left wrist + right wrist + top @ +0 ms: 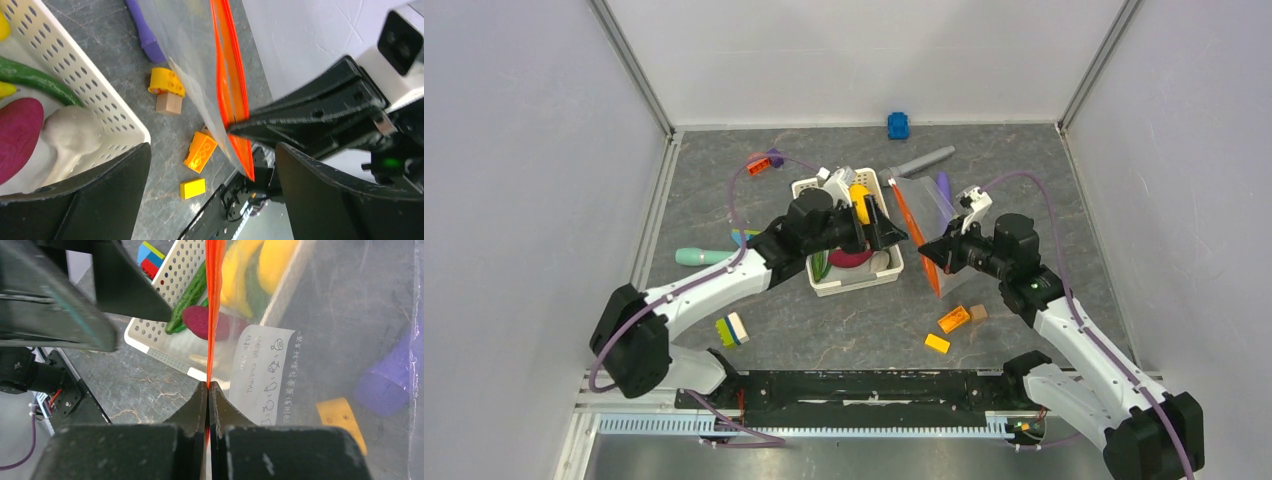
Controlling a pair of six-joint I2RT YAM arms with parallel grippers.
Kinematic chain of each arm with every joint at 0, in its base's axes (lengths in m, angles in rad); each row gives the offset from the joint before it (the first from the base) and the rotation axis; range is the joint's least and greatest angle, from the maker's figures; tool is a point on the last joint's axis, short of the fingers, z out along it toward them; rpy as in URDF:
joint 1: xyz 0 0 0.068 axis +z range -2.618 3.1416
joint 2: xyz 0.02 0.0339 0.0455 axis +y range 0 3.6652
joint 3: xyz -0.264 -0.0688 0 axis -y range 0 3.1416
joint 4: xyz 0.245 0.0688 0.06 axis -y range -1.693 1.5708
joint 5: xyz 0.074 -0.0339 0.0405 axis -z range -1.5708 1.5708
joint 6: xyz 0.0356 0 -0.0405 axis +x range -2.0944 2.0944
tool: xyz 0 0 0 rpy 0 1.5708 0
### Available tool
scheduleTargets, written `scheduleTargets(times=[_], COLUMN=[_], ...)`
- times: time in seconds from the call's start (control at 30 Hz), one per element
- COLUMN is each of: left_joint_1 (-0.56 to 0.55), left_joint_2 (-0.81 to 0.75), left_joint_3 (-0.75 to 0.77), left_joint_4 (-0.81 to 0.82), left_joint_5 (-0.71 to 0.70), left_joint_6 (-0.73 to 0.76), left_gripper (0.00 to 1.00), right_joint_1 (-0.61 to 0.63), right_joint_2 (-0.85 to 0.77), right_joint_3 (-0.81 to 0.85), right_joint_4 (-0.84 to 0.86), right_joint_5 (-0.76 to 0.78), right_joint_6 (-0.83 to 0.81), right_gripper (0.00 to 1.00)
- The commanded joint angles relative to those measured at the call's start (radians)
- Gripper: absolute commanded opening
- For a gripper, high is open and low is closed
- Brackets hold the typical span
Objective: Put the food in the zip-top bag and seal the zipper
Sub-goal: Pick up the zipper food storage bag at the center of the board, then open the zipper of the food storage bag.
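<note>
Right end effector (208, 386) pinches zipper (212, 300); left end effector (212, 175) spread wide.

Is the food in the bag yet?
Out: banana, cucumber and sweet potato lie in the white basket; the right gripper holds the bag by its zipper.

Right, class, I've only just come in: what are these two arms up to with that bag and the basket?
The right fingers are pinched shut on the zipper, holding the clear zip-top bag up on edge beside the white basket. The left fingers are spread wide open at the basket's edge, facing the bag and holding nothing. The toy food lies in the basket, and none appears to be in the bag yet.
</note>
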Motion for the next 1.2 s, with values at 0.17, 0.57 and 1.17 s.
scheduleTargets(times=[0.17, 0.57, 1.17], left_joint_1=[-0.018, -0.02, -0.023], left_joint_2=[0.153, 0.213, 0.239], left_joint_3=[0.13, 0.167, 0.211], left_joint_4=[0.075, 0.07, 0.009], left_joint_5=[-0.042, -0.079, -0.033], left_joint_6=[-0.057, -0.068, -0.057], left_gripper=[0.93, 0.73, 0.02], right_joint_1=[0.022, 0.027, 0.033], right_joint_2=[-0.011, -0.006, 0.022], right_joint_3=[-0.019, -0.001, 0.023], right_joint_4=[0.127, 0.138, 0.085], right_joint_5=[-0.029, -0.067, 0.006], right_joint_6=[0.063, 0.051, -0.067], right_gripper=[0.0, 0.0, 0.3])
